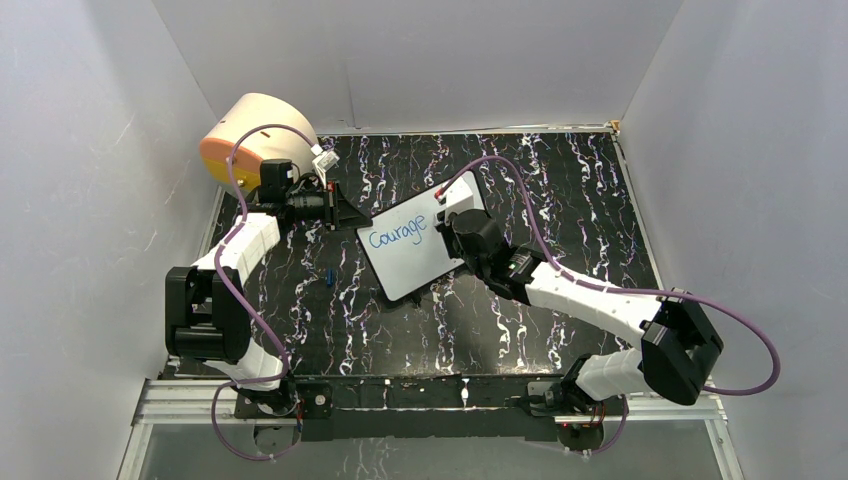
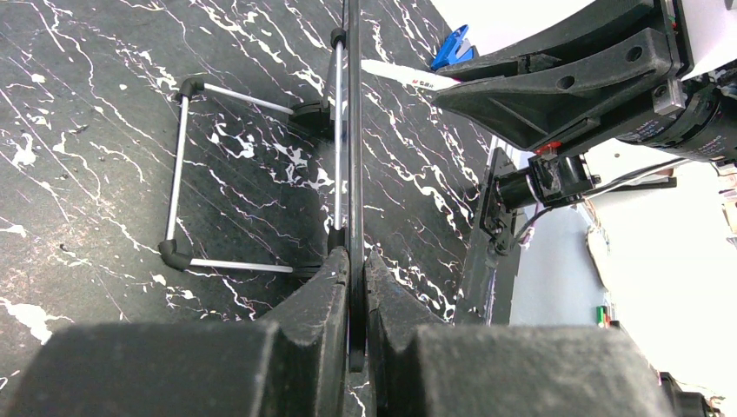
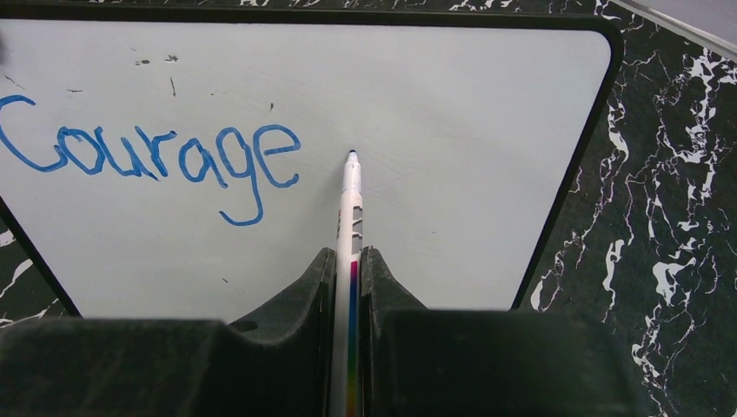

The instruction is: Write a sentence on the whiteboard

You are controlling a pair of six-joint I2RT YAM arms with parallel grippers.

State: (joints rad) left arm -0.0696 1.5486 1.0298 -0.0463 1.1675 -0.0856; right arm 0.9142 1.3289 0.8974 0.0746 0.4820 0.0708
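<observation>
The whiteboard (image 1: 415,262) lies tilted mid-table; the right wrist view shows its pale face (image 3: 452,104). Of the sentence (image 1: 397,232), one blue word, "Courage" (image 3: 156,156), is on the board. My right gripper (image 3: 348,256) is shut on a white marker (image 3: 350,200) with a rainbow stripe. The marker's dark tip sits just right of the last "e"; whether it touches the face I cannot tell. In the left wrist view the board's thin black rim (image 2: 352,130) stands edge-on, and my left gripper (image 2: 350,261) is shut on it at the board's far left corner (image 1: 345,212).
A cream-and-orange drum (image 1: 255,140) stands at the back left, close behind my left wrist. The board's wire stand (image 2: 178,174) reaches out over the black marbled table (image 1: 580,200). A small blue piece (image 1: 328,277) lies left of the board. White walls close in three sides.
</observation>
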